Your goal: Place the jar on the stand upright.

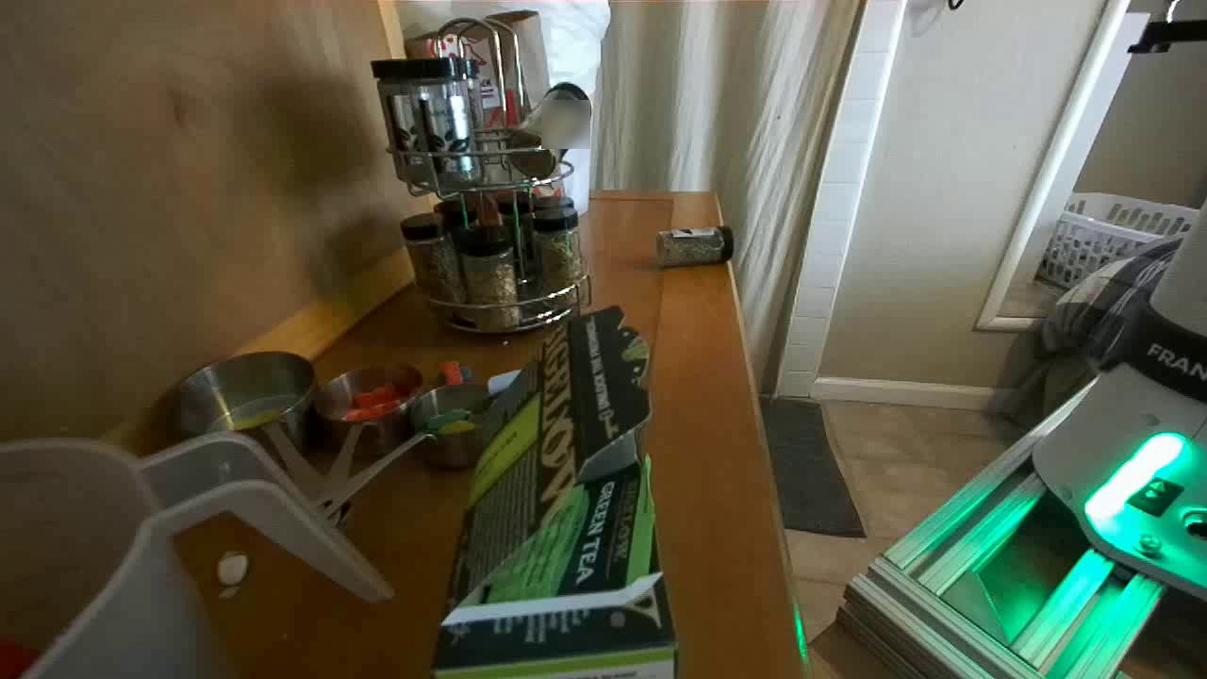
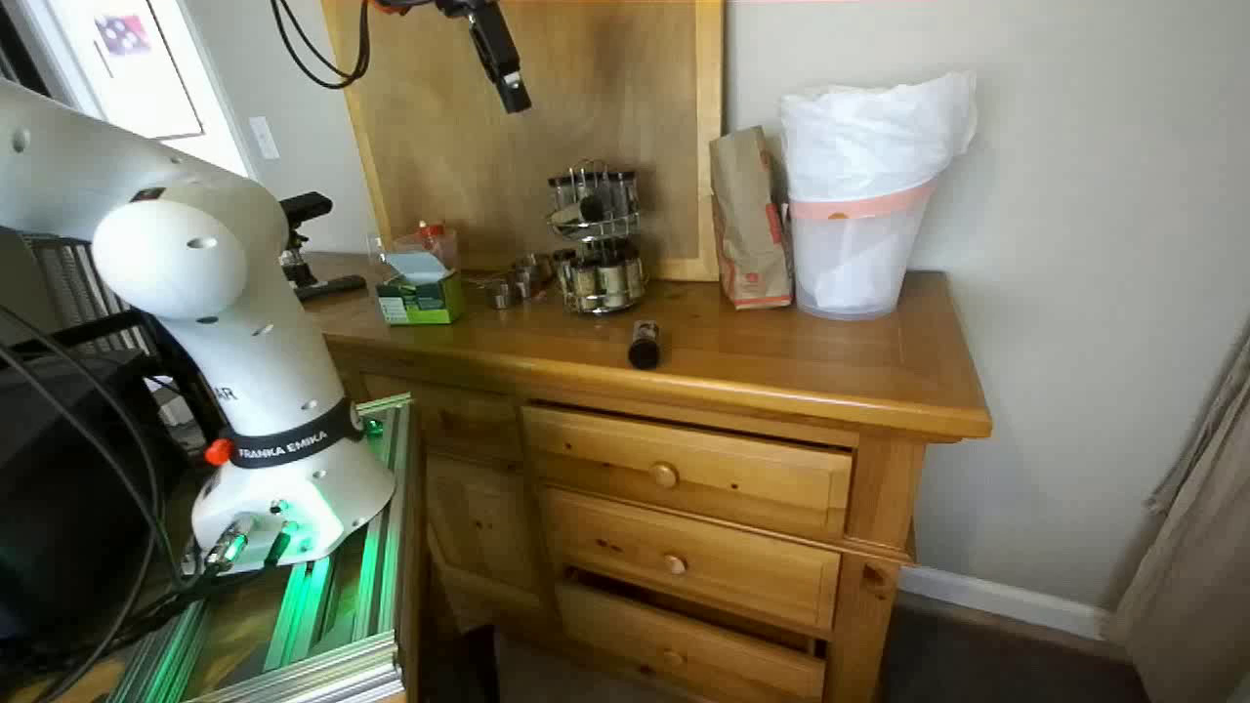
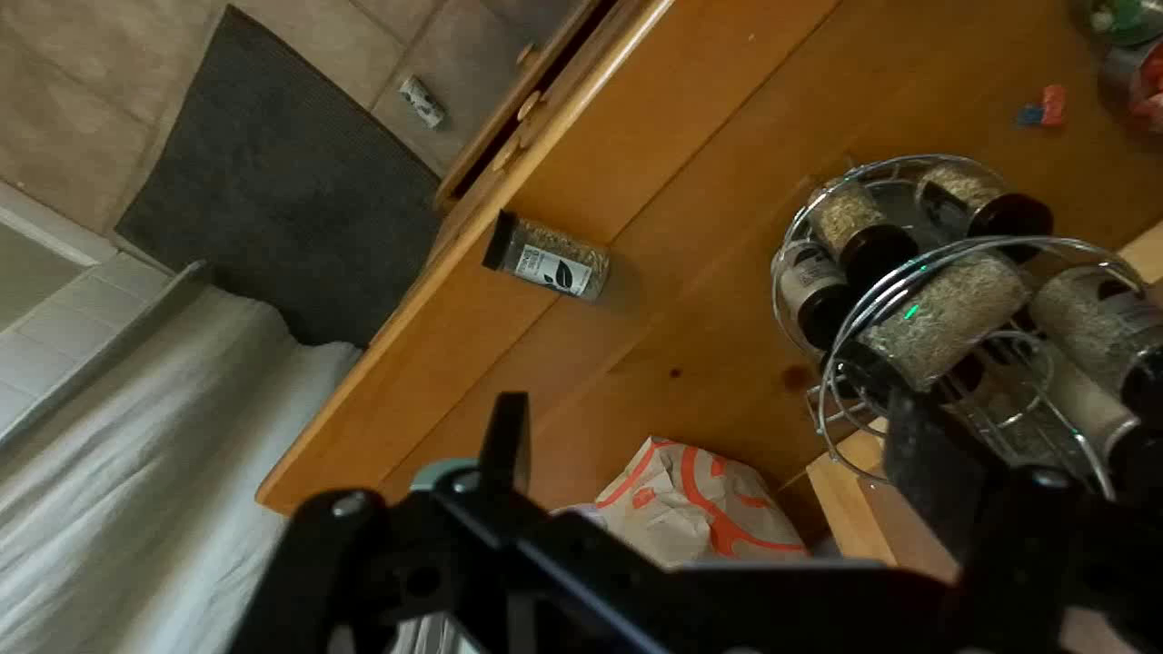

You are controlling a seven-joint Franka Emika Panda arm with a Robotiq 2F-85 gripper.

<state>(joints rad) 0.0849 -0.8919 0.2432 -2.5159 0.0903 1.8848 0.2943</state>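
A small clear jar with a dark-looking cap lies on its side near the dresser's front edge, in both exterior views (image 1: pixel 693 248) (image 2: pixel 645 345) and the wrist view (image 3: pixel 556 261). The two-tier wire stand (image 1: pixel 490 187) (image 2: pixel 598 235) (image 3: pixel 1008 242) stands behind it against the wooden board. Several jars stand in both tiers. Another jar (image 1: pixel 537 141) (image 2: pixel 576 212) (image 3: pixel 949 318) lies tilted across the top tier. My gripper (image 3: pixel 710 413) is open with nothing between its fingers. In an exterior view it hangs high above the dresser (image 2: pixel 508 83), its body partly cut off.
An open green tea box (image 1: pixel 566 490) (image 2: pixel 427 301), metal measuring cups (image 1: pixel 247 387) and a plastic pitcher (image 1: pixel 75 547) stand beside the stand. A paper bag (image 2: pixel 752 220) (image 3: pixel 700 500) and a lined bin (image 2: pixel 859 264) are on its other side. Another jar (image 3: pixel 422 102) lies on the floor.
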